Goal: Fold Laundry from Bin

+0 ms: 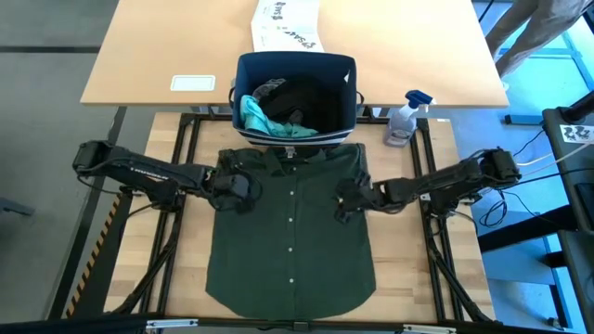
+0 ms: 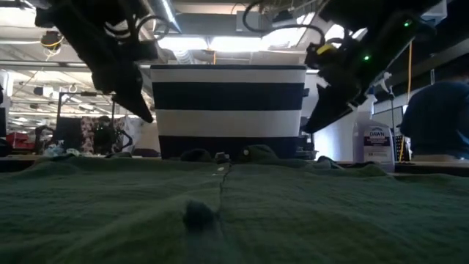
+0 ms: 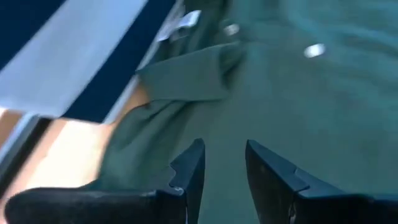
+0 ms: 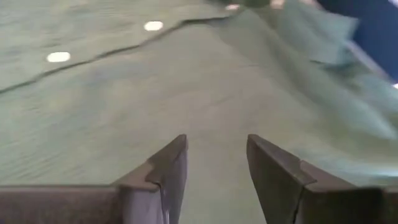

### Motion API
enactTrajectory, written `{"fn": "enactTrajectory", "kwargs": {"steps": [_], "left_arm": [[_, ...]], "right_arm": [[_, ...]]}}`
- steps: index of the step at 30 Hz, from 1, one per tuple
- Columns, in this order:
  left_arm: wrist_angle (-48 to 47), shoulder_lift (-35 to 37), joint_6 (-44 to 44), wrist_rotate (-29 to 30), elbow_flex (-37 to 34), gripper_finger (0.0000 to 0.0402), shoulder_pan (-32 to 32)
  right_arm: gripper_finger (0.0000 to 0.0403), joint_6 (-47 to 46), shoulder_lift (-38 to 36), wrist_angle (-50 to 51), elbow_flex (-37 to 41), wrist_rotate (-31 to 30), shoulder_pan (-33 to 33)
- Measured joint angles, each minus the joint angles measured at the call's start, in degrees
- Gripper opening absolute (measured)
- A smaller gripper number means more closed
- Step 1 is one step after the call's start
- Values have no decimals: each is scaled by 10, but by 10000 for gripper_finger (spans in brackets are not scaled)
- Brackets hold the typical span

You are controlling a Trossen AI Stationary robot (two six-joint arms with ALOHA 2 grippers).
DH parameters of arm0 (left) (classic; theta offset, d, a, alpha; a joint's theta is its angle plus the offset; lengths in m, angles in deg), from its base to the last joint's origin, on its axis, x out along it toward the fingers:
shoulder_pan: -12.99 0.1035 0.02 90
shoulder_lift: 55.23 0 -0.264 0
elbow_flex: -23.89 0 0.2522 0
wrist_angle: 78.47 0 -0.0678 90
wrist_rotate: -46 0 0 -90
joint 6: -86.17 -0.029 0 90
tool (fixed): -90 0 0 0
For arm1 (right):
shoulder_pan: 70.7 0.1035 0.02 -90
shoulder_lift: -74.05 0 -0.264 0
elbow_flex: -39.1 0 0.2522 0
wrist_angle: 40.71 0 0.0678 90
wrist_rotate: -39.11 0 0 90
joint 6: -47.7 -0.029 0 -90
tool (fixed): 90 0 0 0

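The left tool (image 1: 243,190) and right tool (image 1: 349,201) are hanging open over the green shirt (image 1: 290,250); uneven grabbing could bunch it against the bin (image 1: 297,100).

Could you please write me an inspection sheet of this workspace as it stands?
Surface: wooden table, mostly covered.
Job's things: green button shirt spread flat, front up; striped bin behind its collar, holding teal piece and dark laundry.
Clutter: spray bottle; white printed box; white card.
Grippers: left gripper and right gripper open, empty, over the shirt's shoulders.
Cables: black cable right of table.
Surroundings: person at right.
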Motion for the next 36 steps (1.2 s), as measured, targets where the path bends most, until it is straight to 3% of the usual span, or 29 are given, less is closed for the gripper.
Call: {"fn": "enactTrajectory", "kwargs": {"steps": [4,9,12,18,22,26,36], "left_arm": [[30,0,14,-72,0,131,-10],[68,-10,39,-186,1,155,-57],[105,-25,47,-200,1,156,-115],[208,-87,62,-159,1,154,-229],[248,-142,76,-134,20,154,-290],[213,-201,88,-114,91,154,-346],[29,-347,151,-103,307,153,-464]], "right_arm": [[182,-2,12,-41,0,63,22],[213,-1,34,-140,0,208,76],[219,-3,52,-207,0,243,120],[214,-5,89,-306,0,199,207],[206,-17,106,-318,-21,153,253],[197,-10,121,-314,-59,99,296],[188,2,178,-250,-182,38,376]]}}
